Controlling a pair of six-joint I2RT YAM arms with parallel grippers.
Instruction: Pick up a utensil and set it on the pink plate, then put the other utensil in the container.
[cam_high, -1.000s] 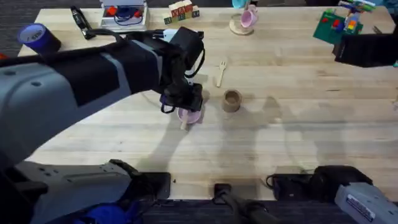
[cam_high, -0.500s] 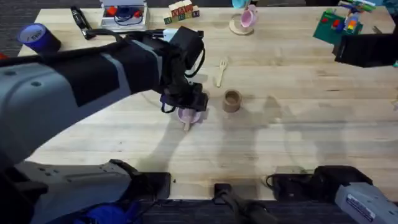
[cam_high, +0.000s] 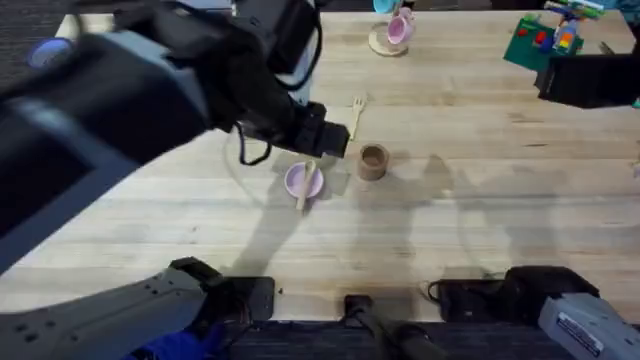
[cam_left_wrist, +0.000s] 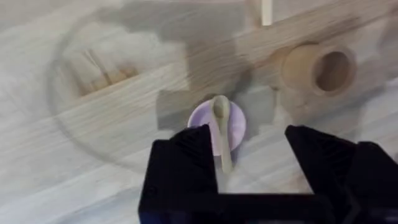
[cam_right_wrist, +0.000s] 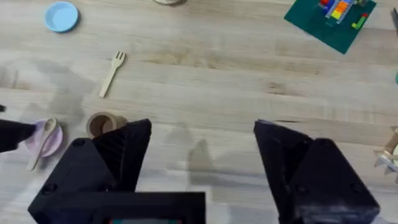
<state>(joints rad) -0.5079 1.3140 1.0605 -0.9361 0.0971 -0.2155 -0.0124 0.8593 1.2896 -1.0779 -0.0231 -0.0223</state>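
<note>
Now that the left gripper (cam_left_wrist: 249, 155) has let go and lifted clear, fingers apart and empty above the pink plate (cam_high: 303, 181), the spoon (cam_high: 306, 184) lies across that plate with its handle running off the near rim, where half a second ago the arm was low over it. Step 1 looks done, leaving the fork (cam_high: 355, 116) on the desk just beyond the wooden container (cam_high: 373, 161). Near the desk's right side, the right gripper (cam_right_wrist: 202, 149) waits with fingers apart.
</note>
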